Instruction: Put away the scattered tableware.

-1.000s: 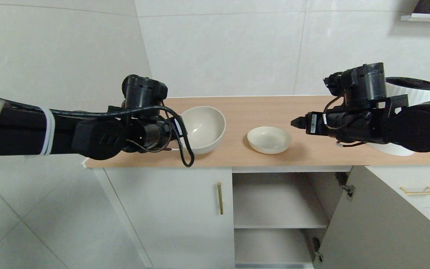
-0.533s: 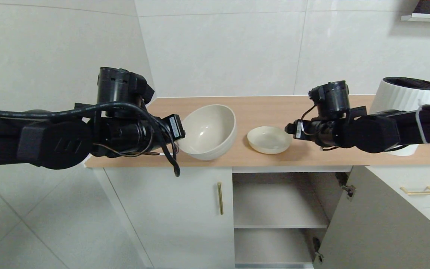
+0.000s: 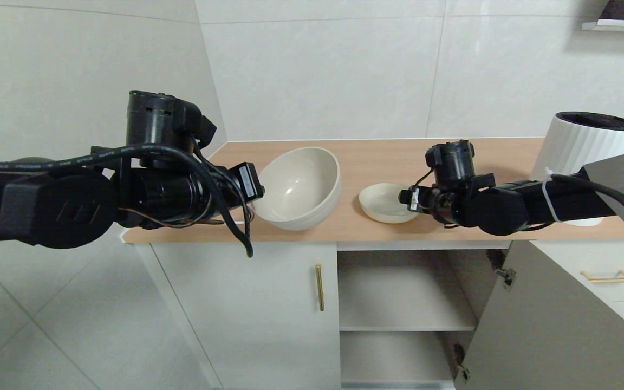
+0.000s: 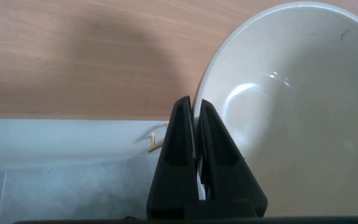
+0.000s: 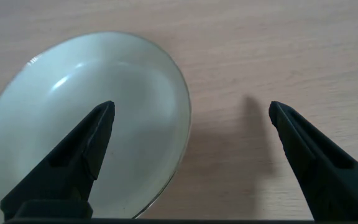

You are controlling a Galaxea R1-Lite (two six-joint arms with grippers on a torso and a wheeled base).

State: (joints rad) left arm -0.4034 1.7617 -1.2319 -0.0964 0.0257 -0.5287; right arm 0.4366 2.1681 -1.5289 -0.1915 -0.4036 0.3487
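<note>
Wooden counter (image 3: 377, 157) runs across the middle of my head view, with the open cabinet (image 3: 407, 292) and its bare shelves below centre.

Over the last second the large bowl (image 3: 298, 187), left of centre, tipped a little further over, its mouth now facing the upper left. My left gripper (image 4: 196, 134) did that. Its fingers are pinched nearly together on the bowl's near rim, and the arm has drawn up and back toward the left of the frame. I can't tell whether the base has fully left the wood.

On the other side, my right gripper (image 5: 190, 107) has come in from the right edge and dropped low. It now stands wide open with one finger over the small dish (image 3: 379, 203) and the other over bare counter beyond its rim, holding nothing. The dish itself hasn't shifted; it sits right of centre on the counter.

My read is that the bowl pick is secured and ready to go down to a shelf, while the dish grasp only needs closing.
</note>
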